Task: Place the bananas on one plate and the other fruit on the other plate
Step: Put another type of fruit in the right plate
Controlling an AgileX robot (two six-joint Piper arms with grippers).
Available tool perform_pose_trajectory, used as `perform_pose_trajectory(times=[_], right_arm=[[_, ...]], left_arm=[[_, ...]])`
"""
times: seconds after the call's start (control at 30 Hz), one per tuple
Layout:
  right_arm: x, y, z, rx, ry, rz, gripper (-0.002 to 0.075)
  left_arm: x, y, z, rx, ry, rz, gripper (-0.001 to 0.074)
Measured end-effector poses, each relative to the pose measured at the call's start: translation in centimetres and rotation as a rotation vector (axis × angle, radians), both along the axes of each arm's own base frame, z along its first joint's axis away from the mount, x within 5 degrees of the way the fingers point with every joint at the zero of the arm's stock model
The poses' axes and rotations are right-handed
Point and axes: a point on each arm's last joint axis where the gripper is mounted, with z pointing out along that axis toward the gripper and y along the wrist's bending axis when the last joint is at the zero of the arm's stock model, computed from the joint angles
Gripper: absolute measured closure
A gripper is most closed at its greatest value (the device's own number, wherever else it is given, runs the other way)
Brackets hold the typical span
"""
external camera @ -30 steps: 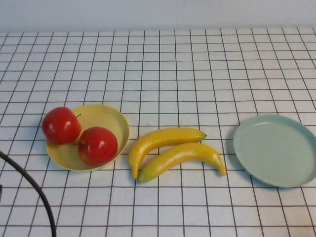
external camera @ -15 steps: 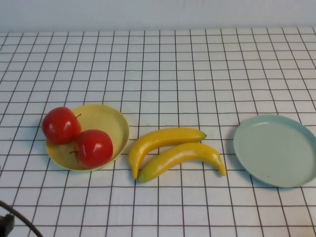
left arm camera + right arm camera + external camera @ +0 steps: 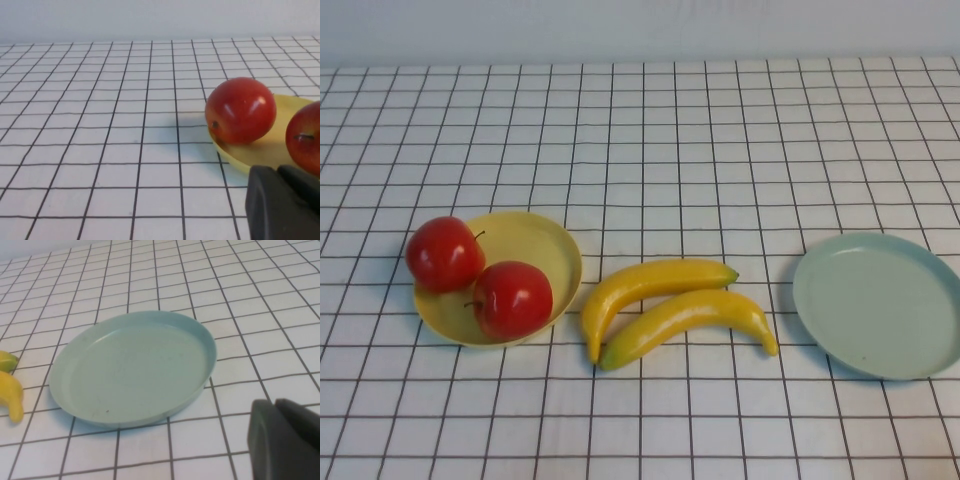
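With both red apples (image 3: pixel 480 278) on the yellow plate (image 3: pixel 545 245) at left, the bananas (image 3: pixel 670 308) lie mid-worktop short of the empty blue-green plate (image 3: pixel 880 305) at right, while the left gripper (image 3: pixel 282 202) near the apples and the right gripper (image 3: pixel 285 440) near that plate have their jaws closed, holding nothing.

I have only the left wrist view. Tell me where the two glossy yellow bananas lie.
Observer: The two glossy yellow bananas lie side by side on the gridded table, between the pale yellow plate and the pale blue-green plate.
Operator: My shut left gripper hovers beside the yellow plate, with both red apples on it. Report the blue-green plate's contents.
Observer: It holds nothing.
Operator: Locate the right gripper.
Observer: The right gripper, shut, hangs just outside that plate's rim.
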Motion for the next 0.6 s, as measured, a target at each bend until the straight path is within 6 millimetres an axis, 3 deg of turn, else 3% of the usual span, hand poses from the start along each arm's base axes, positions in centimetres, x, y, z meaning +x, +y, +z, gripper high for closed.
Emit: perform_pose_trajectory(times=[0.37, 0.6], right_arm=[[0.0, 0.0, 0.0, 0.000, 0.000, 0.000, 0.0743], [0.0, 0.0, 0.0, 0.000, 0.000, 0.000, 0.0743]], left_arm=[[-0.2, -0.2, -1.7, 0.045, 0.132, -0.020, 0.0738], [-0.3, -0.4, -1.8, 0.020, 0.146, -0.049, 0.0738]])
